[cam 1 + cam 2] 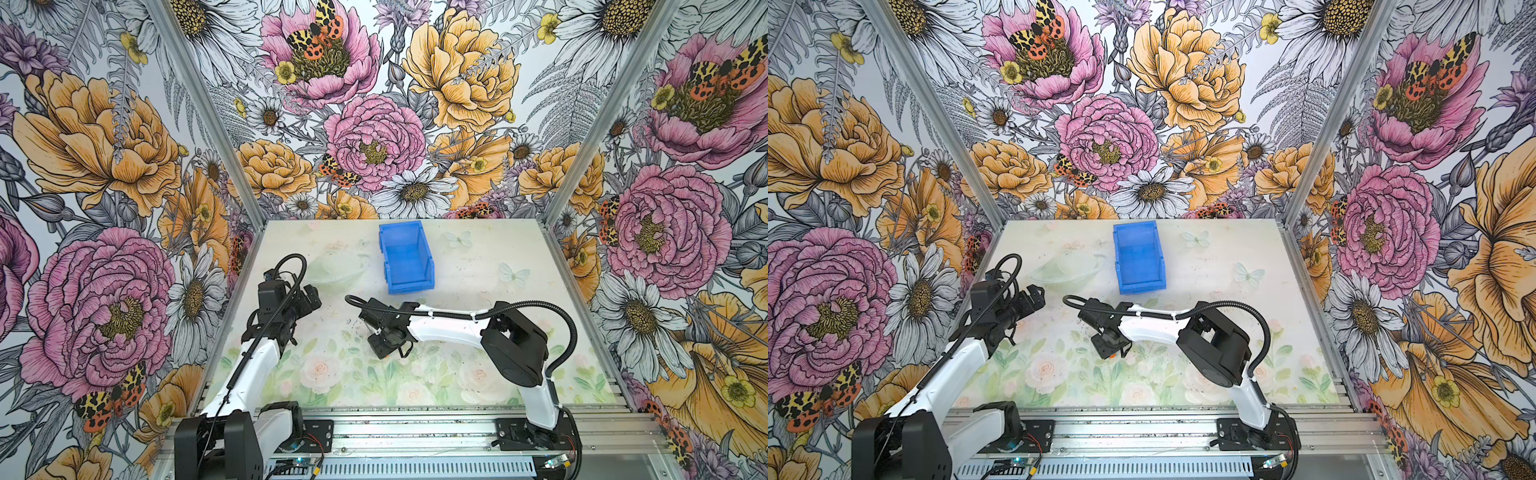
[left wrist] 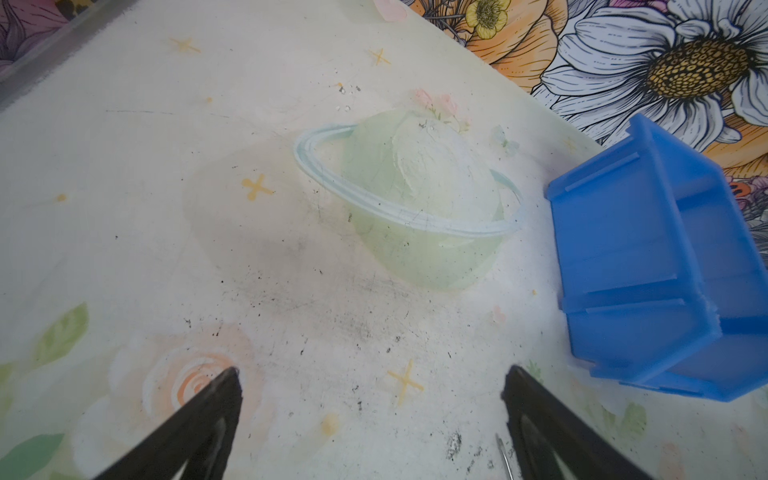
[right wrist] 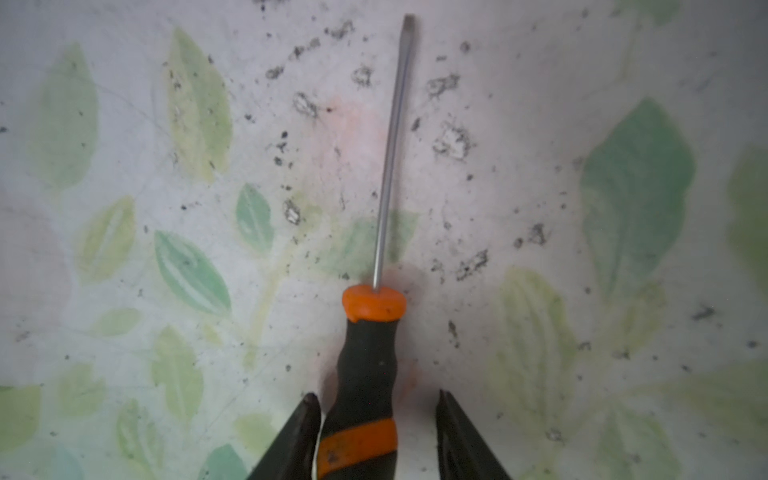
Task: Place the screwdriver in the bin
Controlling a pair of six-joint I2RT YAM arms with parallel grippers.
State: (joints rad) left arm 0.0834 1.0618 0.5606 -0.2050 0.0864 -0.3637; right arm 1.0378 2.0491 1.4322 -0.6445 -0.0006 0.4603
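The screwdriver (image 3: 370, 374) lies flat on the flowered mat, its orange-and-black handle between my right gripper's (image 3: 377, 395) fingers and its thin shaft pointing away from the wrist. One finger touches the handle and a gap remains at the other, so the jaws stand open around it. In both top views the right gripper (image 1: 384, 349) points down at mid-table, and only an orange speck of the screwdriver (image 1: 1111, 355) shows under it. The blue bin (image 1: 424, 249) stands empty at the back of the table, also in the left wrist view (image 2: 623, 266). My left gripper (image 2: 374, 370) hovers open and empty at the left (image 1: 311, 297).
Floral walls close in the table at the back and both sides. An aluminium rail (image 1: 415, 432) with both arm bases runs along the front edge. A pale planet (image 2: 415, 199) is only printed on the mat, to the left of the bin.
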